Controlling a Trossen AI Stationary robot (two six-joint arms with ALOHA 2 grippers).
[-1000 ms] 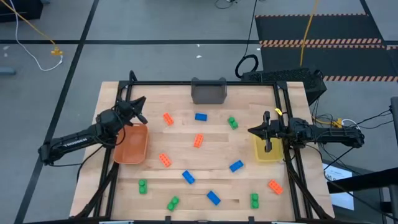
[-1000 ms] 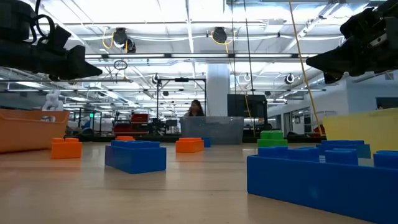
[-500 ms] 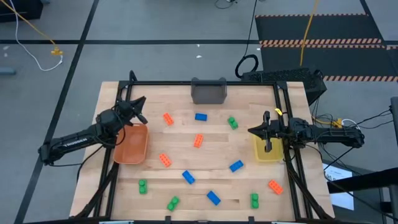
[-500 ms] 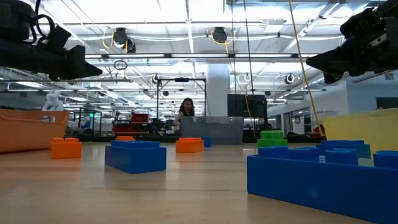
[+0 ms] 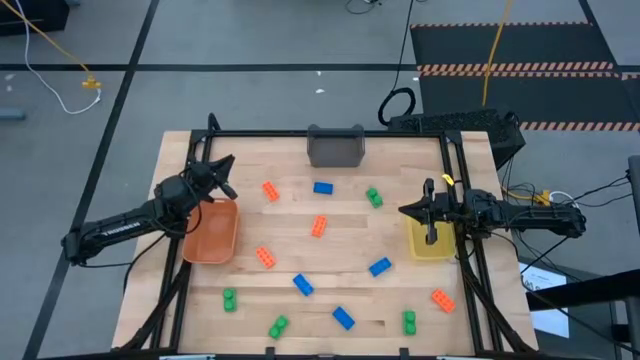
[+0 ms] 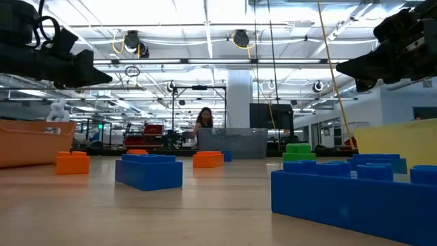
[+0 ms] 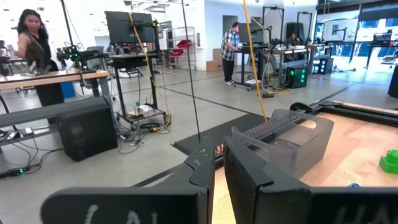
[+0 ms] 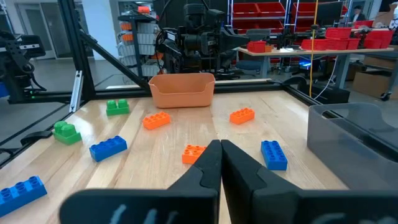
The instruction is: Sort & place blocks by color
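Small studded blocks lie scattered flat on the wooden table: orange ones [image 5: 270, 189] [image 5: 319, 226] [image 5: 265, 257], blue ones [image 5: 322, 187] [image 5: 379, 267] [image 5: 343, 318] and green ones [image 5: 374, 197] [image 5: 229, 298] [image 5: 409, 321], among others. My left gripper [image 5: 226, 168] [image 7: 217, 158] hangs level above the far end of the orange bin [image 5: 212, 232]. Its fingers are all but together, with nothing between them. My right gripper [image 5: 404, 211] [image 8: 219, 148] is shut and empty. It hangs level over the yellow bin [image 5: 430, 243] and points toward the table's middle.
A grey bin [image 5: 336, 148] stands at the middle of the far edge. A black frame [image 5: 330, 133] runs along the table's sides. The blocks lie between the two side bins and toward the near edge. People stand in the room beyond the table [image 6: 205, 123].
Neither arm nor any block has moved. In the low view, a person in the room beyond the far edge has stepped a little to one side.
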